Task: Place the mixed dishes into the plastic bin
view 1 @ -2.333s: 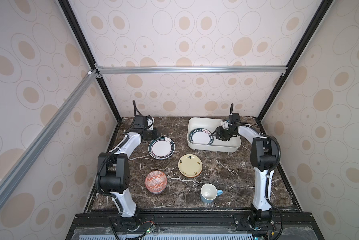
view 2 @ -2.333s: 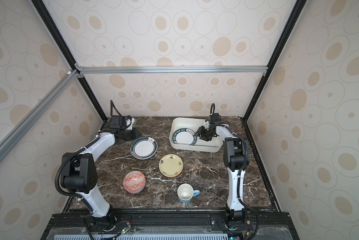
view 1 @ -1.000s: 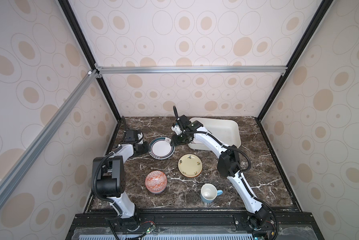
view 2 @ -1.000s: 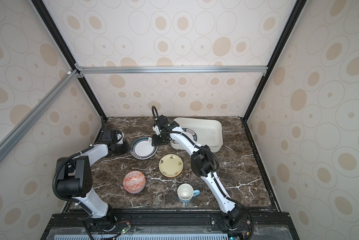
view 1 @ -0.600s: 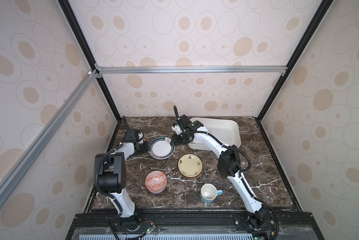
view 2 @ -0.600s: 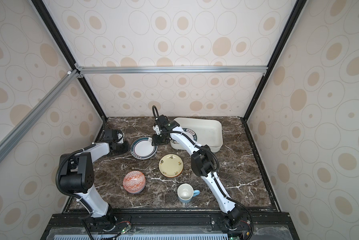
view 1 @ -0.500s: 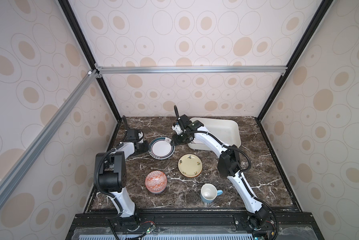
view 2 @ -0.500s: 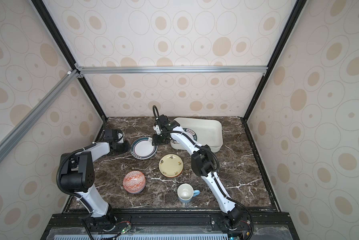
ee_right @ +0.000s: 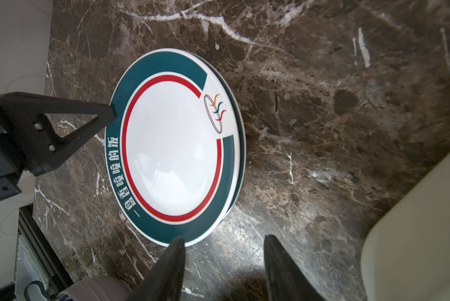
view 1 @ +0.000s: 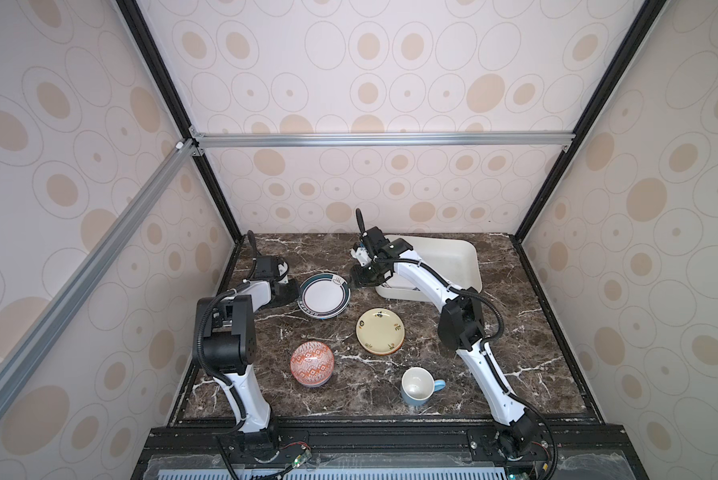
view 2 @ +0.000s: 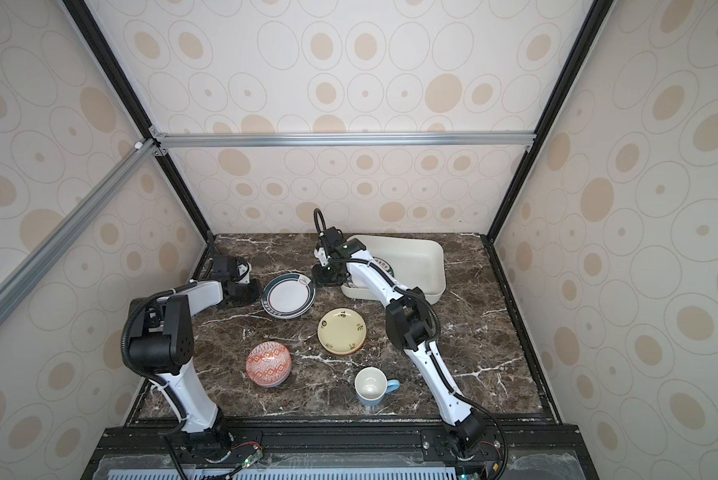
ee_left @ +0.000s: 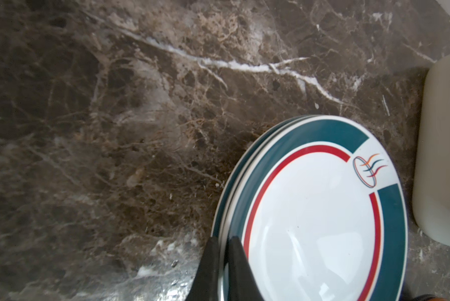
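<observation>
The plate [view 1: 323, 296] lay flat and face-up on the tabletop [view 1: 340, 253], outside the bin [view 1: 453, 262] and directly between the two pincers. Being round, it had no long axis. Its rim logo pointed toward the right pincer [ee_right: 224, 238], and its lettered arc ran along the side nearer the left pincer [ee_left: 223, 245]. The left pincer was closed on the rim, a jaw on each face, probably to tip that edge up so the flat dish could be taken off the surface. A second rim [ee_left: 222, 206] showed beneath, so the plate likely sat on another; whether that one was pinched too could not be told. The right pincer stood open and low at the opposite edge with one jaw at the rim, holding nothing, apparently placed to brace or receive the plate. The bin sat just beside the right pincer, on its side away from the plate. The yellow plate [view 1: 380, 331], bowl [view 1: 311, 363] and mug [view 1: 417, 386] stood well apart from both pincers, untouched.
</observation>
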Robot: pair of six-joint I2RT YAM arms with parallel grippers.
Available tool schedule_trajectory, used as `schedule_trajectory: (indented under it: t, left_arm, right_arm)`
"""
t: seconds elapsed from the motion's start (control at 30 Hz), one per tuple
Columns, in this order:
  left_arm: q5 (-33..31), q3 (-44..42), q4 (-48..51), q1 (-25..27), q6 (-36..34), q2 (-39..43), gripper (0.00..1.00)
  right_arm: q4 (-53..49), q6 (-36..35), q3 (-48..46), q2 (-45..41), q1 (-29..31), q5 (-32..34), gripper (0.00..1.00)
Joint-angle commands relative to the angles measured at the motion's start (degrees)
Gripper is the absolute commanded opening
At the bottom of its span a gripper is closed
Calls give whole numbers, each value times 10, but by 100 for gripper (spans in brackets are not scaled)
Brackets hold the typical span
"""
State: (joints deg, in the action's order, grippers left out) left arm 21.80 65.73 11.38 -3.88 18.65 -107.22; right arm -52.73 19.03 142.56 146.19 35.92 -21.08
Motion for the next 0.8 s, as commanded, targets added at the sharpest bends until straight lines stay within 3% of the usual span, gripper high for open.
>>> schedule_trajectory:
  t: [0.0, 0.77]
  left_arm:
    - [6, 23, 7, 9, 4, -16, 10]
    - [7, 50, 23, 36, -1, -46, 8]
  right_arm:
    - [-15, 1, -5, 23, -1, -11, 52]
    - [1, 2, -9, 39, -6, -8, 46]
